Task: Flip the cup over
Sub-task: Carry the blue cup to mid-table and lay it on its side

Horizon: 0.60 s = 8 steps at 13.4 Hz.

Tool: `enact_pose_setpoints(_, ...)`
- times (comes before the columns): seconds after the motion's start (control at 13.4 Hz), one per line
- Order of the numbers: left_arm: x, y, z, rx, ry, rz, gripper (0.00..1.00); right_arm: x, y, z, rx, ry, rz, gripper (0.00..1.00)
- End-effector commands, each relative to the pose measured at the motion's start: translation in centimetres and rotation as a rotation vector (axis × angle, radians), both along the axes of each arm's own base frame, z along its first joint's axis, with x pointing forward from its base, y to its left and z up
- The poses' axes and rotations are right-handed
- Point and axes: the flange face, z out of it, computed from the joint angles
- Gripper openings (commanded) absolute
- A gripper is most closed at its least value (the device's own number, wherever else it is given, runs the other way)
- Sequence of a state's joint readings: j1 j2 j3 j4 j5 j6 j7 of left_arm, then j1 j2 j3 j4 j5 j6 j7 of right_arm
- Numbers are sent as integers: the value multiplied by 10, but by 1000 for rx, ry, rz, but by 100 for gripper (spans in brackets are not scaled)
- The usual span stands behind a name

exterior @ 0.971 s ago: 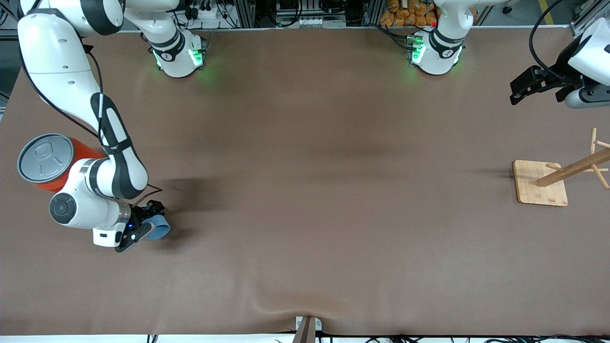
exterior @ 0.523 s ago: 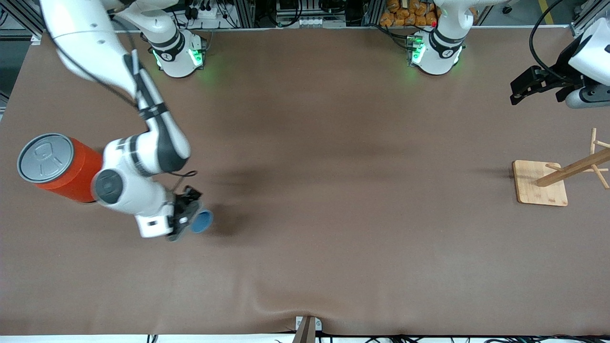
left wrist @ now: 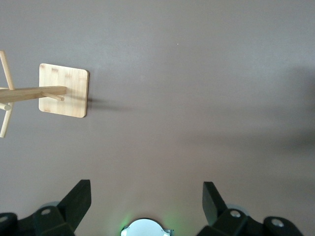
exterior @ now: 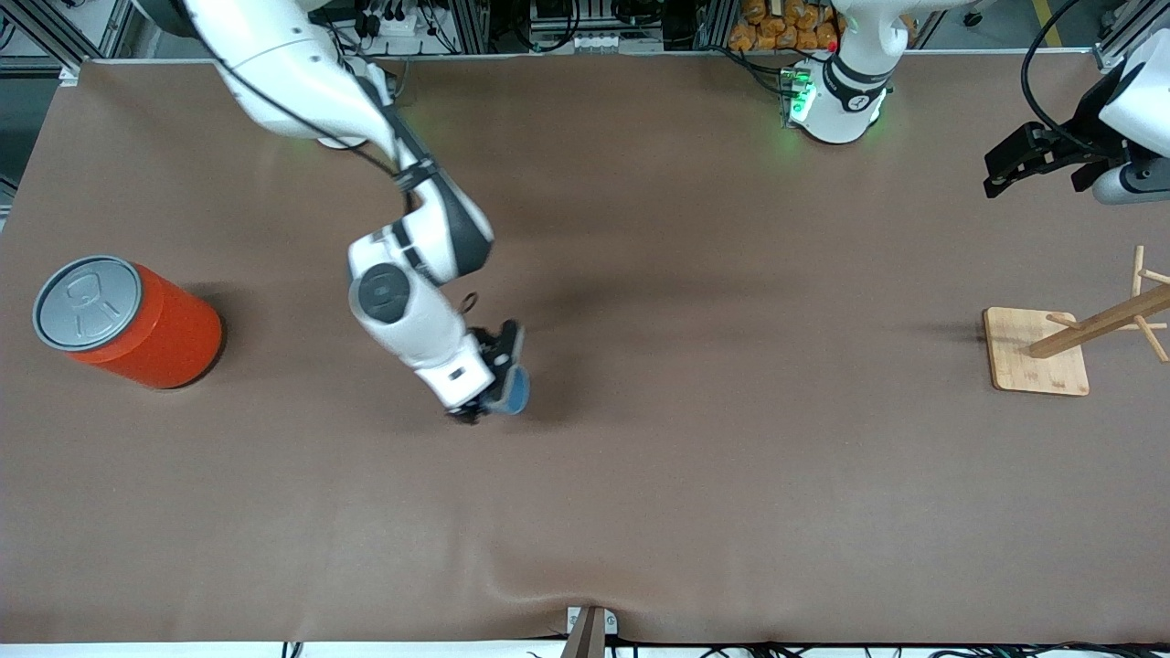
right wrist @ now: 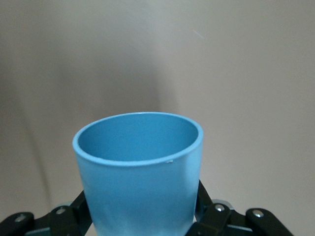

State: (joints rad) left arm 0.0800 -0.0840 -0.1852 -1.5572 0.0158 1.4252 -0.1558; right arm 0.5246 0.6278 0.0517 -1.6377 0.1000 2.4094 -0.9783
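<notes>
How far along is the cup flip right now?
Done: the right pincer is shut on the cup, which is lifted over the middle of the table. In hand: the cup is carried, its open mouth visible in the right wrist view. Left: turning it over and setting it down. The left pincer waits open near the wooden rack.

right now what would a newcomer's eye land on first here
The right gripper, shut on the small light-blue tapered cup, holds it over the middle of the brown table. The large orange can with a grey lid stands near the table's edge on the right arm's side.
</notes>
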Motion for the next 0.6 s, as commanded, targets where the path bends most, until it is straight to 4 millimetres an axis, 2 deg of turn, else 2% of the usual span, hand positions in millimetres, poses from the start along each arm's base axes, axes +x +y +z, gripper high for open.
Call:
enact_pose_setpoints(0.0, -4, 3, 7, 0, 2, -20, 100, -37, 63, -30, -3, -46, 130, 60)
enact_pose_setpoints(0.07, -4, 3, 6, 2, 3, -19, 100, -48, 74, -41, -9, -36, 142, 60)
enact_pose_setpoints(0.15, -6, 2, 9, 1, 1, -19, 100, -52, 76, -53, -21, -24, 136, 66)
enact_pose_setpoints(0.22, -9, 2, 11, 2, -1, -19, 100, -56, 77, -68, -37, -15, 141, 67)
enact_pose_setpoints(0.3, -12, 4, 15, 3, -7, -16, 100, -58, 84, -73, -42, -16, 149, 77)
enact_pose_setpoints(0.37, -15, 4, 16, 4, -7, -16, 100, -55, 82, -74, -55, -26, 150, 99)
enact_pose_setpoints(0.52, -20, 1, 19, 7, -15, -17, 100, -53, 81, -68, -59, -37, 154, 100)
